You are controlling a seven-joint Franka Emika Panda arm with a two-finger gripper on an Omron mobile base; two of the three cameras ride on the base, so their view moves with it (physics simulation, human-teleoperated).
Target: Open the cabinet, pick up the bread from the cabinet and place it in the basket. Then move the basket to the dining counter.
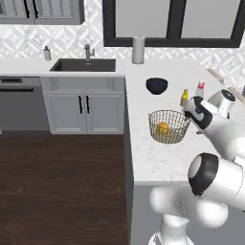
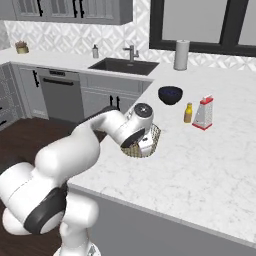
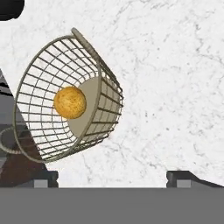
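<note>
- White tiled wall with a grey diamond pattern (image 2: 60, 35) runs behind the worktops.
- Large black-framed window (image 1: 174, 21) sits above.
- Dark wood plank floor (image 1: 57, 191).
- Grey base cupboards with short black handles (image 1: 83, 111) stand under a dark recessed sink (image 1: 83, 65).
- Grey dishwasher front (image 2: 60, 95).

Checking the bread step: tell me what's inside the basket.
The basket holds one thing: the bread, resting on its beige base. In the right base view the arm covers most of the basket, so its contents can't be seen there.
</note>
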